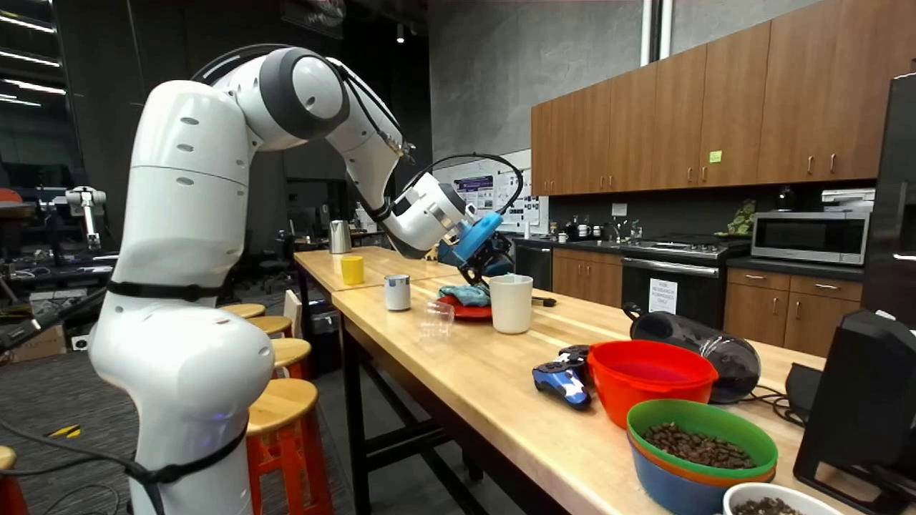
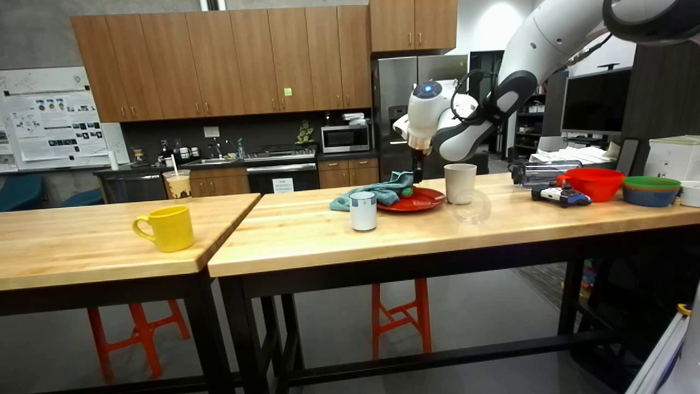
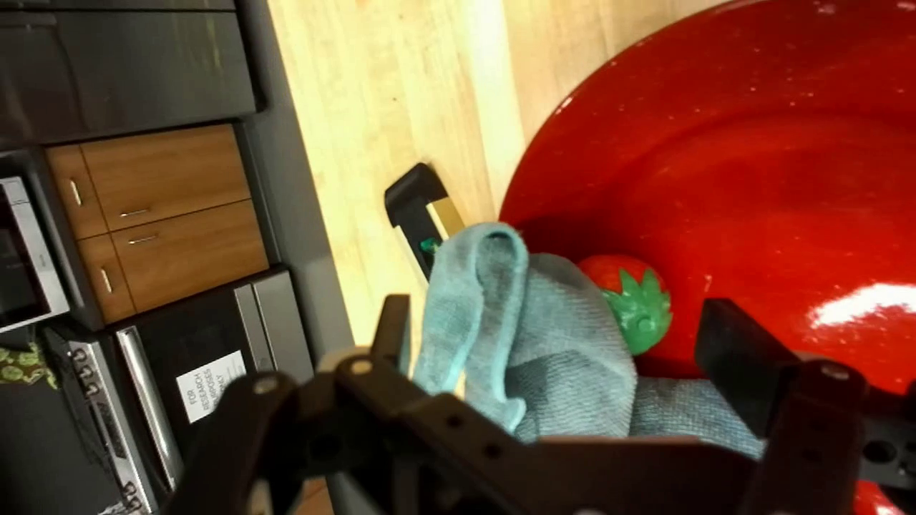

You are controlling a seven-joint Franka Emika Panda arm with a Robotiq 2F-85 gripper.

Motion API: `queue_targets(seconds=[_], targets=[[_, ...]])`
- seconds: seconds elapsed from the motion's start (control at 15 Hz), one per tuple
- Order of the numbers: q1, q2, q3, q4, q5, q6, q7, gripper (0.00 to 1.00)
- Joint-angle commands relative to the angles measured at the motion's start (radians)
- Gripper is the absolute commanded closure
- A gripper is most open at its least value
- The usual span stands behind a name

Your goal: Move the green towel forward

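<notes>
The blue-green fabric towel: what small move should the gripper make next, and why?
I would probably shift the open black gripper slightly away from the red strawberry with green leaves, toward the blue-green fabric towel, before closing: in the wrist view, both show between its spread fingers, so closing now might pinch the strawberry too.

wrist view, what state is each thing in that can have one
tool: open
red plate: face up
green towel: crumpled, not gripped, partly over the plate
toy strawberry: lying on the plate
black item: partly hidden, state unclear
wooden cabinets: shut
oven: shut
microwave: looks shut
</notes>
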Motion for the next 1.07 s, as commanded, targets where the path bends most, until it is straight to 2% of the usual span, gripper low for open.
queue_targets(seconds=[0.0, 0.93, 1.0], targets=[[-0.007, 0.033, -0.017, 0.055, -0.085, 0.015, 0.034, 0.00], [-0.006, 0.120, -0.019, 0.104, -0.165, 0.033, 0.046, 0.00], [0.002, 0.126, -0.030, 0.110, -0.176, 0.045, 0.056, 0.25]])
